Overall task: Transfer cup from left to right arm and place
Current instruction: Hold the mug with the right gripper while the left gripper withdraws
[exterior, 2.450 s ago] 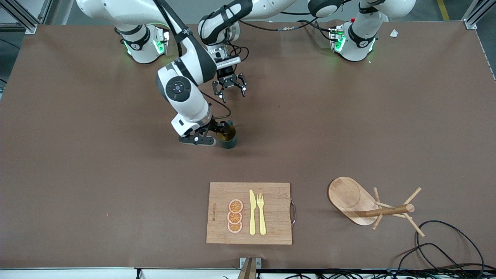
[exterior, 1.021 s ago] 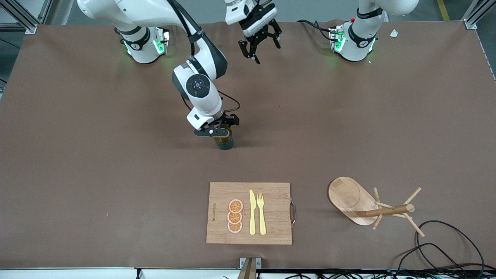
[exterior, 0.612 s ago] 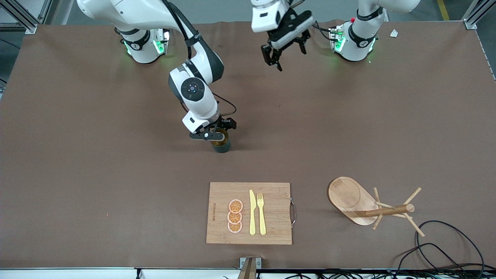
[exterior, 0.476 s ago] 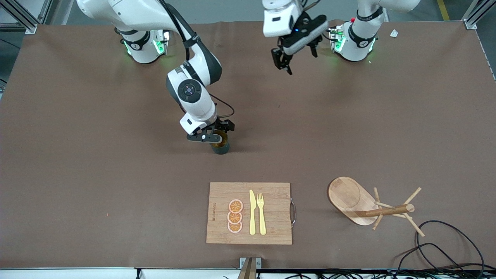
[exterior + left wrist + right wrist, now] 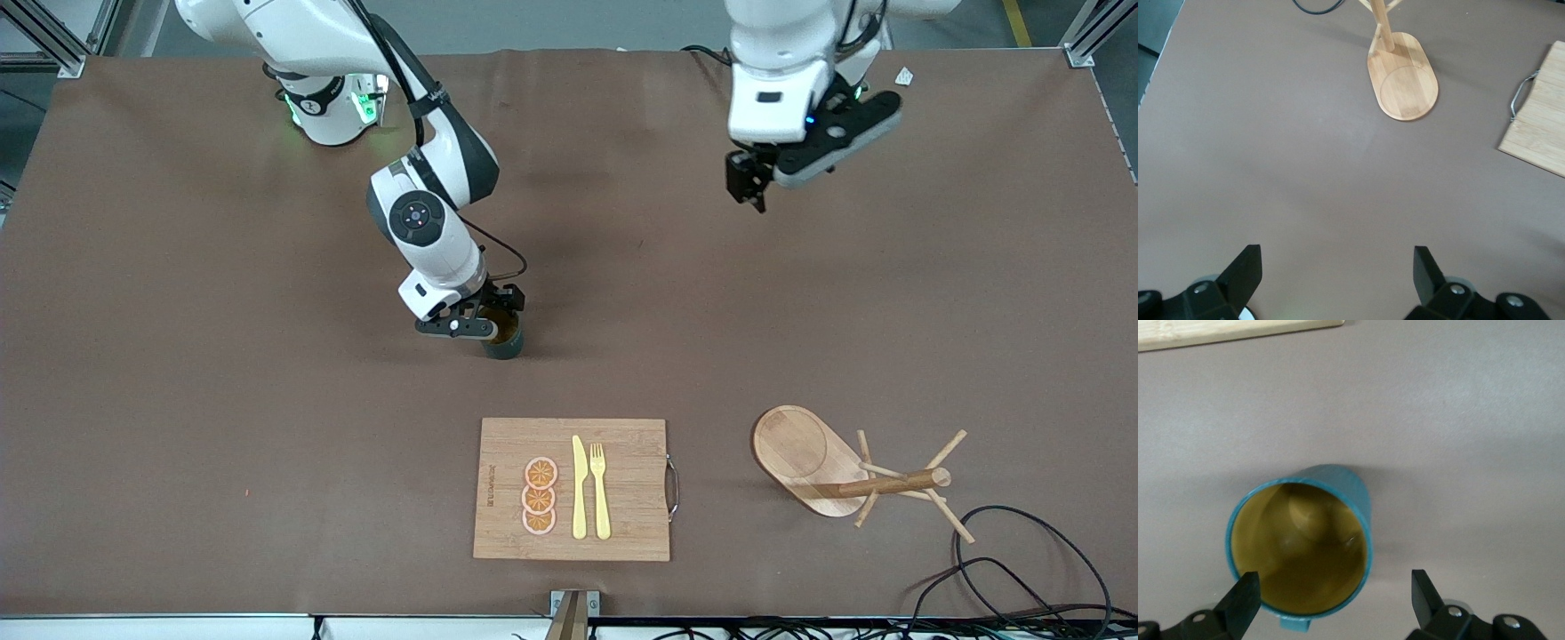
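The teal-green cup (image 5: 504, 343) stands upright on the brown table near its middle, its mustard inside facing up. My right gripper (image 5: 476, 322) is low beside the cup, open. In the right wrist view the cup (image 5: 1299, 550) sits between and ahead of the spread fingertips (image 5: 1245, 595), nearer one of them, with its handle toward the gripper (image 5: 1335, 595). My left gripper (image 5: 745, 185) hangs open and empty over bare table at the left arm's end, and it shows open in the left wrist view (image 5: 1336, 270).
A wooden cutting board (image 5: 498, 444) with orange slices, a yellow knife and a fork lies nearer the front camera than the cup. A wooden peg rack (image 5: 822, 462) lies tipped on its side toward the left arm's end. Black cables (image 5: 1031, 560) lie beside it.
The left arm swung away from the cup toward its own end of the table. The right gripper brought the cup slightly nearer the front camera and now stands open beside it.
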Controlling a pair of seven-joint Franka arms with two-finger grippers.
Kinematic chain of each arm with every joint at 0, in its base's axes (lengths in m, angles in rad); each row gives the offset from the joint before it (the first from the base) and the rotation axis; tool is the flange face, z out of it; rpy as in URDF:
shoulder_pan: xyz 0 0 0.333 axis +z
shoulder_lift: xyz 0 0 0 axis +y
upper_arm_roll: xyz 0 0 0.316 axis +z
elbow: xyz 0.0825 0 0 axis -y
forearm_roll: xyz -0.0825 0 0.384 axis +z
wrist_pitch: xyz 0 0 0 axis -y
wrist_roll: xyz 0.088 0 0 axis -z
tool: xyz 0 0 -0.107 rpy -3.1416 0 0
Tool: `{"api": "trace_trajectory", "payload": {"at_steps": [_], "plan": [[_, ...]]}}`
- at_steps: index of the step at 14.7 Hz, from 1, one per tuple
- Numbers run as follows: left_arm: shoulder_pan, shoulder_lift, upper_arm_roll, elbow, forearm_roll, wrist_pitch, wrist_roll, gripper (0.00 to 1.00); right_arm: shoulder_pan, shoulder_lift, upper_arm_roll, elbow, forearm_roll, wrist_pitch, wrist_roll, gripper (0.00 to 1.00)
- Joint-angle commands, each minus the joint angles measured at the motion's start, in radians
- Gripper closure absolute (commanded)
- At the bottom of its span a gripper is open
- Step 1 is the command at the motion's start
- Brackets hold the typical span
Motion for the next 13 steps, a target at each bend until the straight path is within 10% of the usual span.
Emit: {"api": "trace_trajectory", "payload": {"at_steps": [1, 5, 10, 13], "plan": [[0.069, 0.003, -0.010, 0.059, -0.032, -0.022, 0.128, 0.00, -0.035, 0.001, 0.012, -0.001, 0.019, -0.002, -0.044, 0.00], [0.182, 0.009, -0.009, 0.108, -0.085, -0.020, 0.322, 0.00, -0.037, 0.015, 0.009, -0.002, 0.019, 0.004, -0.093, 0.08], [0.172, -0.021, 0.216, 0.111, -0.235, -0.020, 0.712, 0.00, -0.033, 0.030, 0.009, -0.007, 0.018, 0.009, -0.125, 0.91], [0.170, -0.043, 0.307, 0.108, -0.263, -0.022, 0.903, 0.00, -0.037, 0.029, 0.009, -0.004, 0.018, 0.001, -0.125, 1.00]]}}
